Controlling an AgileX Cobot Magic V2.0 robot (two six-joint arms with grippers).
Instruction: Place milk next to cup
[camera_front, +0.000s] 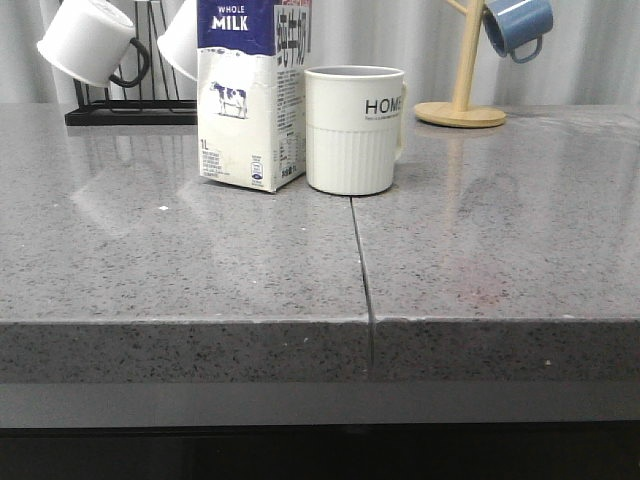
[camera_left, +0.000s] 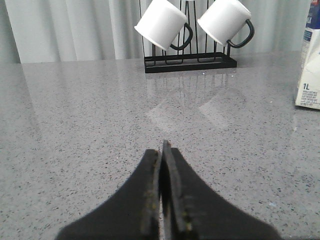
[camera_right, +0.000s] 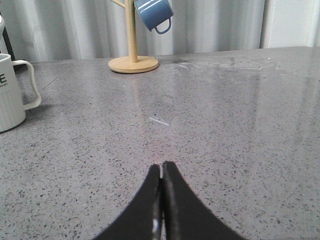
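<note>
The milk carton (camera_front: 250, 95), white with a dark blue top reading "WHOLE MILK", stands upright on the grey counter, touching or almost touching the left side of the cream ribbed cup (camera_front: 354, 130) marked "HOME". The carton's edge shows in the left wrist view (camera_left: 310, 65). The cup's handle side shows in the right wrist view (camera_right: 12, 92). My left gripper (camera_left: 162, 150) is shut and empty, over bare counter, well away from the carton. My right gripper (camera_right: 162, 167) is shut and empty over bare counter, apart from the cup. Neither gripper shows in the front view.
A black wire rack (camera_front: 130, 110) with two plain white black-handled mugs (camera_left: 162, 24) stands at the back left. A wooden mug tree (camera_front: 462, 100) holding a blue mug (camera_front: 517, 25) stands at the back right. A seam (camera_front: 362, 270) runs down the counter's middle.
</note>
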